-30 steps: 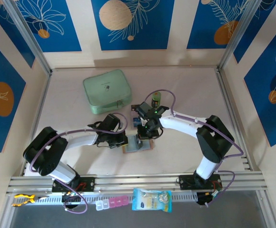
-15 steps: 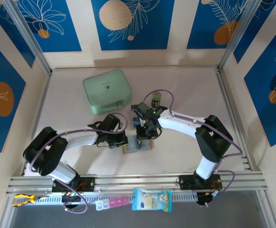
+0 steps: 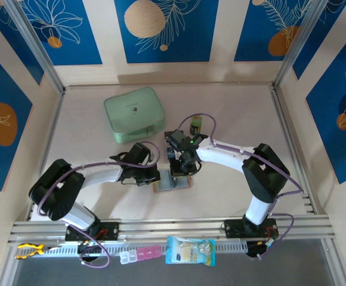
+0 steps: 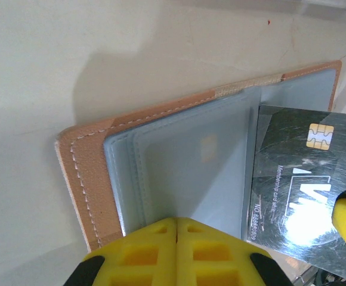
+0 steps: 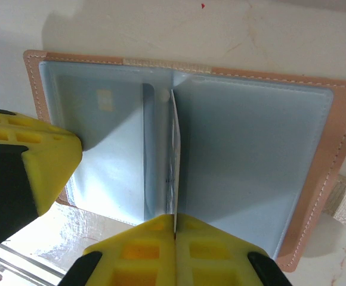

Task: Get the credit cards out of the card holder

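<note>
The card holder [image 4: 95, 161] lies open on the table, tan leather with grey clear pockets [image 5: 250, 167]. My left gripper [image 4: 177, 221] is shut with nothing between its fingers, its tips resting on the near edge of the left pocket. My right gripper [image 5: 175, 218] is shut on the black credit card [image 4: 298, 179], which stands on edge [image 5: 174, 155] over the holder's middle fold, partly out of its pocket. A second card's chip [image 4: 207, 148] shows faintly through the left pocket. In the top view both grippers, left [image 3: 156, 177] and right [image 3: 179, 168], meet over the holder [image 3: 168, 185].
A mint-green zip case [image 3: 134, 113] lies at the back left. A small green bottle [image 3: 195, 124] stands just behind the right wrist. A blue packet [image 3: 190, 251] and a pink pill box [image 3: 140, 254] lie on the front ledge below the rail.
The right arm has edged slightly left with the black card in its grip. The left arm and the card holder have stayed put.
</note>
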Motion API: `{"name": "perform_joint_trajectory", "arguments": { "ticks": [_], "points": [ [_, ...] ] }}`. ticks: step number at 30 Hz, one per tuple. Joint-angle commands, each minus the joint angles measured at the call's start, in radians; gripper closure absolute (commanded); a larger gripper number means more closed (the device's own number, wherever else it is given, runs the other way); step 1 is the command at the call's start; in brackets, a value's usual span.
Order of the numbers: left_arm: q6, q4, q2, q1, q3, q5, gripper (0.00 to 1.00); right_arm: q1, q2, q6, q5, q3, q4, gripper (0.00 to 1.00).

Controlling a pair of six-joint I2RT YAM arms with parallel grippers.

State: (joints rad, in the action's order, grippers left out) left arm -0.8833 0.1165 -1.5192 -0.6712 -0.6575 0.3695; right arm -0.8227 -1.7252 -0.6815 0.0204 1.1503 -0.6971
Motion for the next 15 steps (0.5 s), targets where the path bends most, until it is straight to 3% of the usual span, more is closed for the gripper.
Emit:
{"name": "perform_joint_trajectory", "arguments": {
  "ticks": [1, 8, 15],
  "points": [
    [0.029, 0.063, -0.007, 0.014, -0.015, -0.015, 1.00, -0.007, 0.029, -0.012, 0.025, 0.012, -0.037, 0.95],
    [0.032, 0.071, 0.005, 0.014, -0.012, -0.028, 1.00, 0.018, 0.110, 0.045, 0.044, 0.024, -0.063, 0.97],
    [0.028, 0.065, 0.019, 0.014, -0.019, -0.025, 0.99, 0.097, 0.177, 0.201, 0.015, 0.046, -0.082, 0.97]
  ]
}}
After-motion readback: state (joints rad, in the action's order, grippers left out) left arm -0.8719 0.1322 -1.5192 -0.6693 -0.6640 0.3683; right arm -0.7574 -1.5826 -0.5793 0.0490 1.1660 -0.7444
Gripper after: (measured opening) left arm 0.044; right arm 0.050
